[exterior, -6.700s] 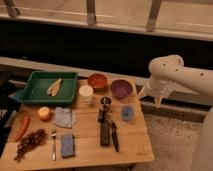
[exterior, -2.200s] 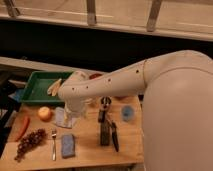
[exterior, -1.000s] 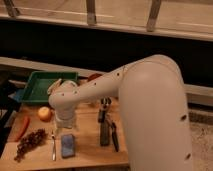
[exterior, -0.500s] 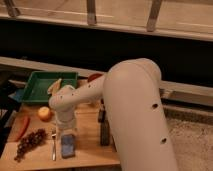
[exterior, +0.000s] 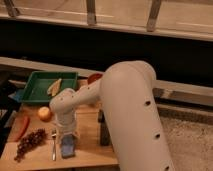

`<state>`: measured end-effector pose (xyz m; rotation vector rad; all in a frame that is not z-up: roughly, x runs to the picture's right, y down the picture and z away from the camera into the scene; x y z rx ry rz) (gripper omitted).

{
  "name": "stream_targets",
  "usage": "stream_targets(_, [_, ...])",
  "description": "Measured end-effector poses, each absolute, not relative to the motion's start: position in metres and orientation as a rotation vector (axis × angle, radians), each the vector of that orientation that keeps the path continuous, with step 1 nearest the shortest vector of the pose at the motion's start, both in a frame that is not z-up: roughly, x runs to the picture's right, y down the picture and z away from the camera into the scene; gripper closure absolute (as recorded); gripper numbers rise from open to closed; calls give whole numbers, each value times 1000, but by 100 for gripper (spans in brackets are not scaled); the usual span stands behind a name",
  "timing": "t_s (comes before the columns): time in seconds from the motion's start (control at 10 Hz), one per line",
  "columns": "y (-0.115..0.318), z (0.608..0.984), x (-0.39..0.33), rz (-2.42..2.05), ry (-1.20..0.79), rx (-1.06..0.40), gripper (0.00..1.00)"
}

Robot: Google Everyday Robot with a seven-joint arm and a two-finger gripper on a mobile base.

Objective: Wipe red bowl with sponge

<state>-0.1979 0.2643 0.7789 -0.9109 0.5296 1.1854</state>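
The red bowl (exterior: pixel 94 78) shows only as a small part of its rim at the back of the wooden table, behind my white arm. The blue sponge (exterior: pixel 67 148) lies near the table's front edge. My gripper (exterior: pixel 67 137) points down right above the sponge, at or very near its top end. My arm's big white body covers the middle and right of the table.
A green tray (exterior: pixel 40 86) holding a pale item (exterior: pixel 54 86) stands at the back left. An orange fruit (exterior: pixel 45 114), a red chili (exterior: pixel 22 128), dark grapes (exterior: pixel 29 143) and a fork (exterior: pixel 54 146) lie left of the sponge. A dark tool (exterior: pixel 104 133) lies to its right.
My arm has swung from the right side across the table to the front left. The gripper has come down over the sponge, and the arm now hides the middle of the table.
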Motion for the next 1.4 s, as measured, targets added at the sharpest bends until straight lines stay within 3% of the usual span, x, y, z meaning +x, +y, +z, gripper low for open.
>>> stream_targets(0.4, [266, 776, -205, 1175, 518, -904, 81])
stream_targets(0.6, [238, 769, -192, 1195, 503, -854, 99])
stream_targets(1.4, [73, 756, -85, 1384, 377, -666, 100])
